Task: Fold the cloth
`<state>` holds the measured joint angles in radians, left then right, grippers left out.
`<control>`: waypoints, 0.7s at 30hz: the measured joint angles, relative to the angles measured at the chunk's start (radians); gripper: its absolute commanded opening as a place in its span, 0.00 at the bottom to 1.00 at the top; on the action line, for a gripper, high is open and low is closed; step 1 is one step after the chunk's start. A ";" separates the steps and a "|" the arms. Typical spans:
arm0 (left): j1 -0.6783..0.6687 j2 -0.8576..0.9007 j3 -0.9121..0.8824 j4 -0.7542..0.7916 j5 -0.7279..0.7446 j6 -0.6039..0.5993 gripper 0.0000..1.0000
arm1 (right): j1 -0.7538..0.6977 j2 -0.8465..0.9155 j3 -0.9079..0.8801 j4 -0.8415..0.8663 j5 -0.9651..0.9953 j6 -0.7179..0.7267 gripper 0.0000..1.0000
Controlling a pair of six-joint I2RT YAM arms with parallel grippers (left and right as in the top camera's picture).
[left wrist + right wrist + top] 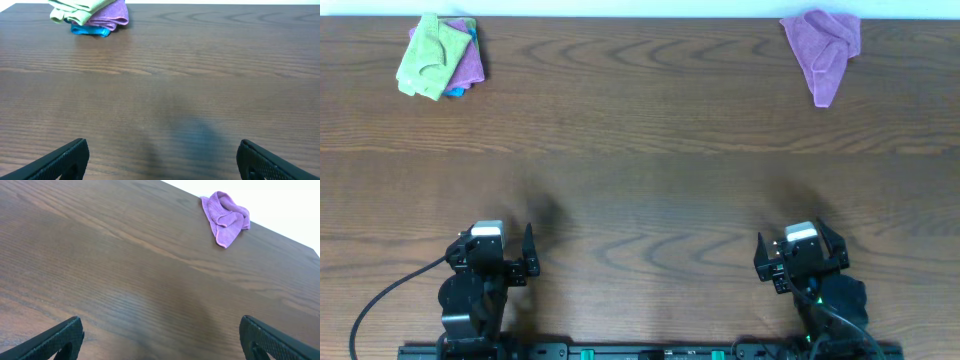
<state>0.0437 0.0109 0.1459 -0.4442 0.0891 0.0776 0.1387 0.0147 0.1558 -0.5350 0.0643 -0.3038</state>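
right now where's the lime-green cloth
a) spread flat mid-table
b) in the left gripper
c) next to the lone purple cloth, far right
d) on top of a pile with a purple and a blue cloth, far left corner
d: the lime-green cloth lies bunched on top of a purple cloth, with a blue cloth peeking out at the bottom of the pile, at the far left corner.

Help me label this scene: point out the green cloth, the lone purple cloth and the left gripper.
green cloth (425,60): overhead view, middle of its top layer.
lone purple cloth (823,45): overhead view, its bunched middle.
left gripper (162,146): left wrist view, midway between its open fingertips.
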 measured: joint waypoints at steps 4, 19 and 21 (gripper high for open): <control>0.000 0.000 0.000 0.000 0.000 0.000 0.95 | 0.000 0.000 0.000 0.000 0.000 0.000 0.99; 0.000 0.000 0.000 0.000 0.000 0.000 0.95 | 0.000 0.000 0.000 0.000 0.000 0.000 0.99; 0.000 0.000 0.000 0.000 0.000 0.000 0.96 | 0.000 0.000 0.000 0.000 0.000 0.000 0.99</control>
<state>0.0437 0.0109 0.1459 -0.4438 0.0891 0.0776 0.1387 0.0147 0.1558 -0.5350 0.0643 -0.3042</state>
